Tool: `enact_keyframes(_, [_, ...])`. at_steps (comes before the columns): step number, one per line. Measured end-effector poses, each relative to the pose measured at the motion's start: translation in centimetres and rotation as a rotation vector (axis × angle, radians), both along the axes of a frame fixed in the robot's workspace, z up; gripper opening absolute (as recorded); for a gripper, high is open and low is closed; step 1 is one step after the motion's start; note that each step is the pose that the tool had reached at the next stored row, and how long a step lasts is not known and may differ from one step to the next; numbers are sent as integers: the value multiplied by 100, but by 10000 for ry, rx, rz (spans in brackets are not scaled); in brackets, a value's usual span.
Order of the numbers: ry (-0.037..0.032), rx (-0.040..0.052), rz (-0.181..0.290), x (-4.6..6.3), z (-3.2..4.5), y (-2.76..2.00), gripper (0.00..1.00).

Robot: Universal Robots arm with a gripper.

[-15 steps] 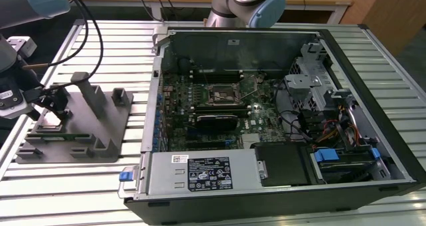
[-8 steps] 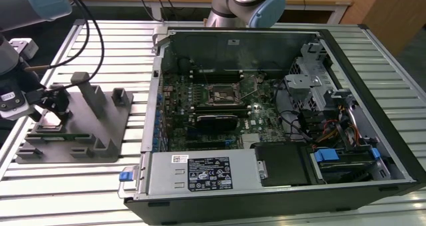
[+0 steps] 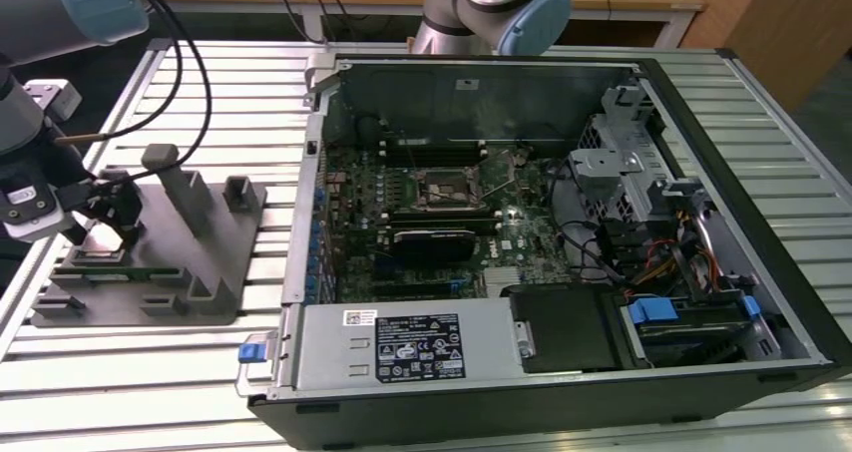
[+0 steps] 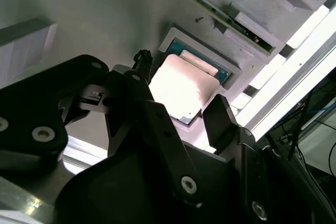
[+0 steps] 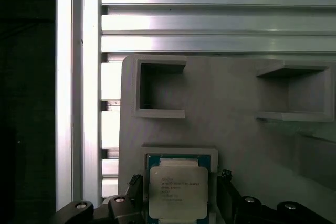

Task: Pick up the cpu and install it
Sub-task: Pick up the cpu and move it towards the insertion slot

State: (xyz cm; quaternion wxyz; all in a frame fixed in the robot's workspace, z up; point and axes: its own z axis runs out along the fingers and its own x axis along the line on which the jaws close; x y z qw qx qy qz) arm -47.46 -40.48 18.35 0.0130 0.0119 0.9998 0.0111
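**Step in hand: grasping the cpu at the holder.**

Judged from the frames, the pick is at the closing stage. The gripper (image 5: pixel 179 181) is released. Its two fingers (image 5: pixel 227 195) stand one on each side of the cpu (image 5: pixel 177 192), with a narrow gap visible on both sides in the first wrist view.

To perform this step well:

- Centre the jaws so that both pads meet opposite edges of the chip at the same time. Uneven contact is likely to skew the chip in its recess.
- Grip on the teal rim edges only. The underside should not be touched or dragged.
- Keep the fingers square to the chip edges and close gently. The part is thin and offers little edge to hold.
- Keep the chip level as it leaves the recess, so that no corner catches the recess wall.

**Location of the part.**

The cpu lies flat, metal top up, in a square recess of the grey holder (image 3: pixel 200 232). The holder sits on the slatted counter (image 3: pixel 200 103), at the exterior view's left. The cpu is directly between the fingertips and not yet clamped. The open computer case (image 3: pixel 533 83) and its socket (image 3: pixel 446 188) are well apart from the gripper, toward the exterior view's right.
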Motion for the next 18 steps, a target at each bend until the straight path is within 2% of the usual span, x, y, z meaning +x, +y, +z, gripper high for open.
enact_keyframes(16, [-2,1,0,-23,-6,0,66])
enact_keyframes(17, [-2,1,0,-23,-6,0,65])
enact_keyframes(18, [0,0,0,-23,-6,0,59])
